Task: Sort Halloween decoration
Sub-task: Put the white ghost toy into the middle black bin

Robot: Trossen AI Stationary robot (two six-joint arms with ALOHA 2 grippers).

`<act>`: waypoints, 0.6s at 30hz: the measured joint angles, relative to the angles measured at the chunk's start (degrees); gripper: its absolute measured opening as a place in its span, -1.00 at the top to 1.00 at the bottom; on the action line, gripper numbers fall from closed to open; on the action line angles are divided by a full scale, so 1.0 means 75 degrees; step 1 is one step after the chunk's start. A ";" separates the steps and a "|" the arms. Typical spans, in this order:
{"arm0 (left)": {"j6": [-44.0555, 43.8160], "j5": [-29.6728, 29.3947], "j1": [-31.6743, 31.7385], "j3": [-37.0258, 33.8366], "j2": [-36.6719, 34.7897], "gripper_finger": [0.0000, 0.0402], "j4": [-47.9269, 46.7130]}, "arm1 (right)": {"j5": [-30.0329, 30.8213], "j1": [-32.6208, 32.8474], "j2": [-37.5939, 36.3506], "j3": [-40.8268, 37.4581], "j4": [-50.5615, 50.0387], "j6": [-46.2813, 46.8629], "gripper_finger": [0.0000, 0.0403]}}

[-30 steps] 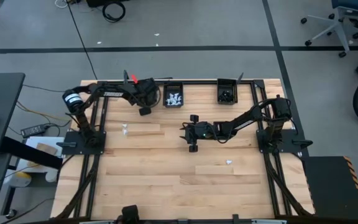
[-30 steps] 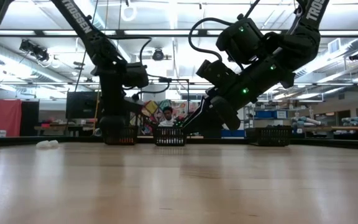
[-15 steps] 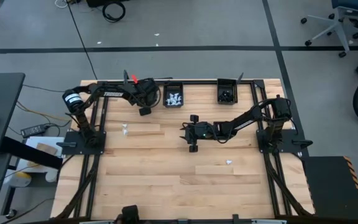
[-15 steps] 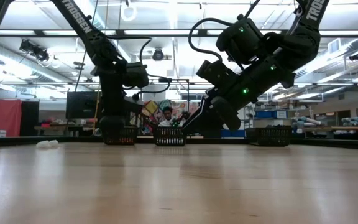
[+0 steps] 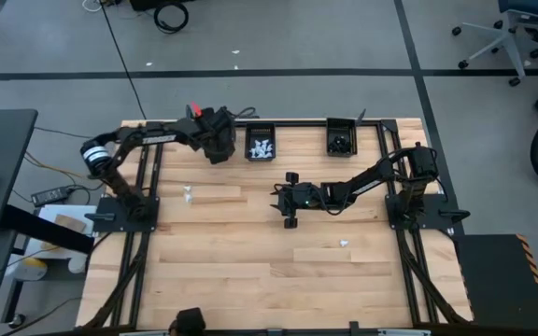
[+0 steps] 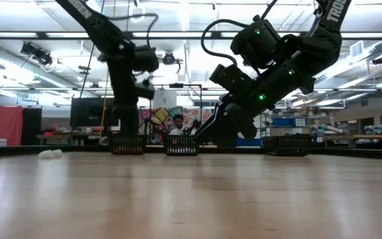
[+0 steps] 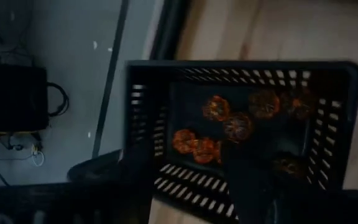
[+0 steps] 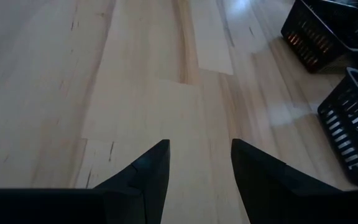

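- While the left tool hovers parted and empty, orange trinkets lie directly beneath it in a black bin.
- Dipping lower, it might clip the rim.
- Right tool waits open, mid-desk; white pieces lie well apart.

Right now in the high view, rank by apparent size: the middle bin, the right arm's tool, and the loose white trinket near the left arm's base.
1. Right tool, looks largest.
2. Middle bin, close to the tool in apparent size, so that order is unsure.
3. White trinket, clearly smallest.
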 joint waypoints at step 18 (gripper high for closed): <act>-0.1642 0.1200 -0.0613 -0.0356 -0.1848 0.19 -0.4216 | -0.0002 0.0008 0.0000 0.0003 0.0056 0.0068 0.13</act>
